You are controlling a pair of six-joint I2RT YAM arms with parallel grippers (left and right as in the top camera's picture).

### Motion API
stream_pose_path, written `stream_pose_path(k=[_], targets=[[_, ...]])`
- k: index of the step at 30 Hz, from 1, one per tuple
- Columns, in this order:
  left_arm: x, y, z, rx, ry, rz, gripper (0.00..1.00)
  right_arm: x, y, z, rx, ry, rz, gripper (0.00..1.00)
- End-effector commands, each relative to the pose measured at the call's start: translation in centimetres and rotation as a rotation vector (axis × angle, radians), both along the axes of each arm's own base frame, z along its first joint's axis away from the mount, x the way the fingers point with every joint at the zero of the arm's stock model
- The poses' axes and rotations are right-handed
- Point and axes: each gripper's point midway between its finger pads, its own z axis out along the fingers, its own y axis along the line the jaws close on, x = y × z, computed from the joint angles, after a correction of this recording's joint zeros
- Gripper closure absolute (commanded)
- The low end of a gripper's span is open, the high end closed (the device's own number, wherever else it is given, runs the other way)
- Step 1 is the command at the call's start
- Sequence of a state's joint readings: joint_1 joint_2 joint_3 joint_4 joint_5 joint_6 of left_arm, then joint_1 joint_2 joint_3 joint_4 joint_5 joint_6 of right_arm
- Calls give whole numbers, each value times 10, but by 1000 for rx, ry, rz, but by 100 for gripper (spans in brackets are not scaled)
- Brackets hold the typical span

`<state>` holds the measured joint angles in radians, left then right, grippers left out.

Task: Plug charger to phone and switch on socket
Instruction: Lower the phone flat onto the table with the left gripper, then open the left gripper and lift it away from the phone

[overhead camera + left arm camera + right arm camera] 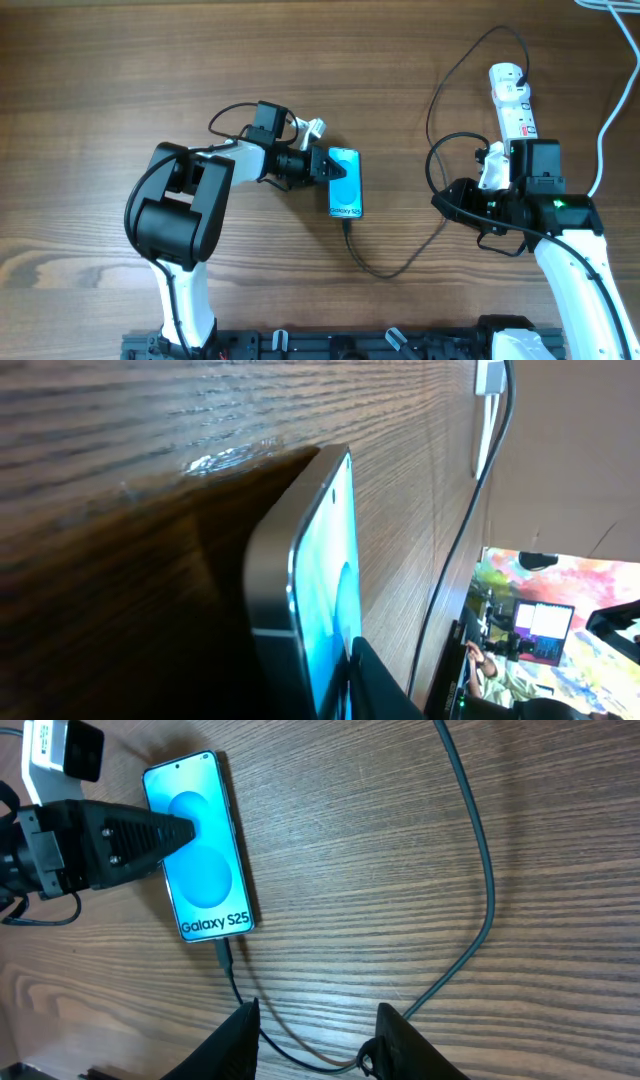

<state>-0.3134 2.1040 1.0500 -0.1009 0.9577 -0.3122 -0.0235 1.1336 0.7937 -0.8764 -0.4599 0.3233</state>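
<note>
We see our left jaws on the flat cyan-screened smartphone (205,880), grip unclear; the thin black charger cable (489,870) meets its short edge; right jaws spread astride the cable.

Flat cyan-screen smartphone (346,182) lies face-up mid-table. Thin black charger cable (489,880): connector tip (222,952) at its "Galaxy S25" short edge, looks inserted. It curls right to the white elongated power strip (512,100), far right.

phone (348,196) left of socket (512,100), charger (487,870) between
</note>
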Motion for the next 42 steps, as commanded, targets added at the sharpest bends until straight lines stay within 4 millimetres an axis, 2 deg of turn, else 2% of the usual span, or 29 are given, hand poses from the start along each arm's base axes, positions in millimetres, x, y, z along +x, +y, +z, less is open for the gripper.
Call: stream_pose_path(k=[1,3,6,13,22,42], targets=[[3,14,-29,108,9,40,84,-1,-3,-3,-21,6,1,62],[3,15,-28,107,13,43,83,-1,-3,-3,-22,7,1,58],[3,16,-29,118,22,46,80,-1,-4,-3,-29,8,-2,56],[5,20,-33,168,55,74,78,-1,-9,-6,-60,10,-14,49],[5,21,-33,181,62,78,76,0,-12,-7,-76,11,-22,46],[3,35,-37,331,162,110,75,2,-12,-6,-77,3,-22,43]])
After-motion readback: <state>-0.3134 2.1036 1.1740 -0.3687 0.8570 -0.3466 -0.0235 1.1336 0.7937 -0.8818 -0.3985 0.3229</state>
